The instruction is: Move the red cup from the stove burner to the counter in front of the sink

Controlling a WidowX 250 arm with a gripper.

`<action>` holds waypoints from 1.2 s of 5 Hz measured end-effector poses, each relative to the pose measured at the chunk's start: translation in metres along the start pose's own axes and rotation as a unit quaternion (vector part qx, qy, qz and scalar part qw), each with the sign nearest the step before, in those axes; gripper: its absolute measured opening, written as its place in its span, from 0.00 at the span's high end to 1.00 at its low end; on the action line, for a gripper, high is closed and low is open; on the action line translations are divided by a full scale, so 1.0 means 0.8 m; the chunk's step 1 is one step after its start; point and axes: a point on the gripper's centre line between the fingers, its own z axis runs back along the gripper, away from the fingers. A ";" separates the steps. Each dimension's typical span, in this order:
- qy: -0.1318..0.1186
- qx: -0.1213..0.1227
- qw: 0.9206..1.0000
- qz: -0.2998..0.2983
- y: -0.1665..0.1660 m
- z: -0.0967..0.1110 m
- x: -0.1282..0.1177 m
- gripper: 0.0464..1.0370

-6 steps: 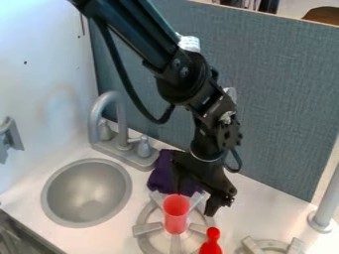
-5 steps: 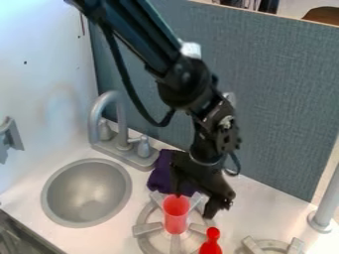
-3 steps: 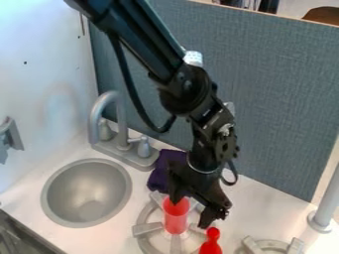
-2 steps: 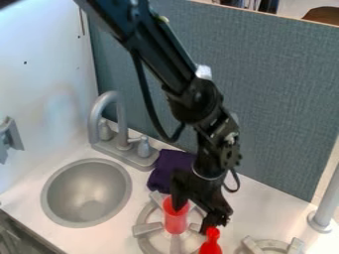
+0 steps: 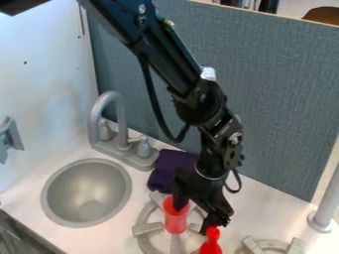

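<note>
The black gripper (image 5: 191, 214) hangs over the left stove burner with its two fingers spread apart. One finger dips at the mouth of the red cup (image 5: 175, 218), and the other comes down on the cup's right, close by the top of a red bottle-shaped object (image 5: 210, 243). The cup stands upright on the burner (image 5: 147, 228). Behind it and left of the gripper lies a folded purple cloth (image 5: 168, 169), partly covered by the arm.
A round metal sink (image 5: 86, 193) is set in the counter at left, with a grey faucet (image 5: 122, 130) behind it. Part of a second burner (image 5: 269, 245) shows at the bottom right, and a grey post (image 5: 325, 207) stands at the right edge. A blue-grey panel (image 5: 285, 94) rises behind.
The gripper has moved down and slightly toward the front, so one finger has come to the cup's mouth and the other nearer the red bottle-shaped object. Cup, cloth and bottle-shaped object stayed put.
</note>
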 end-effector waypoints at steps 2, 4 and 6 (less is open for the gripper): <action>0.013 0.004 1.000 0.025 0.012 -0.005 -0.004 0.04; 0.013 -0.001 0.999 0.030 0.017 -0.012 0.000 0.36; 0.010 -0.010 0.999 0.034 0.019 -0.014 0.000 0.88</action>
